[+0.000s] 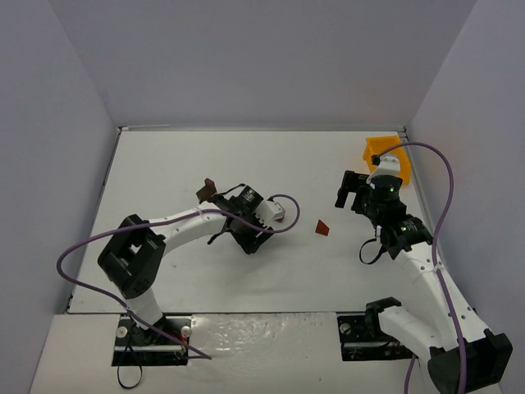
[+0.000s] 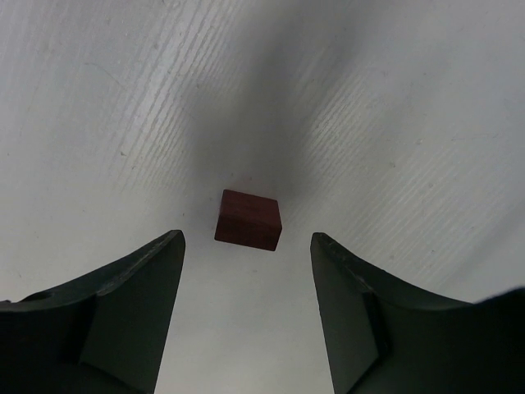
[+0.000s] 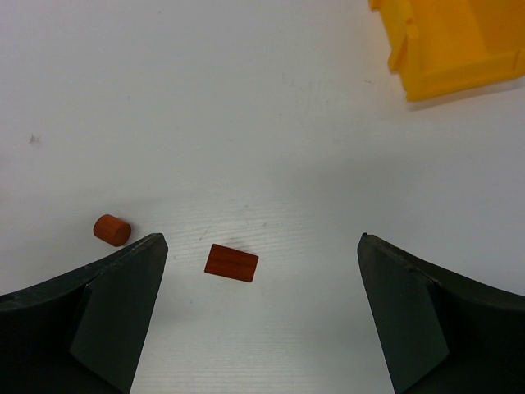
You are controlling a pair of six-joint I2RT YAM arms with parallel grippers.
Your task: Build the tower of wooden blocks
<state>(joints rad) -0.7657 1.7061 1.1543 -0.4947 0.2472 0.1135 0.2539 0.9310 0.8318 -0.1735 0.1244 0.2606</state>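
A dark reddish-brown wood block [image 2: 248,217] lies on the white table just ahead of my open left gripper [image 2: 245,246], in line with the gap between its fingers and not touched. From above the block [image 1: 207,189] is at the tip of the left gripper [image 1: 217,197]. A red wedge-shaped block [image 1: 322,227] lies alone mid-table. My right gripper [image 1: 348,190] is open and empty, hovering above and right of the wedge. In the right wrist view the wedge [image 3: 231,263] sits below the right gripper [image 3: 262,238], with a small reddish cylinder [image 3: 112,230] to its left. No tower shows.
A yellow plastic bin [image 1: 384,156] stands at the far right corner, partly behind the right arm; it also shows in the right wrist view [image 3: 459,41]. Grey walls close in the table on three sides. Purple cables loop off both arms.
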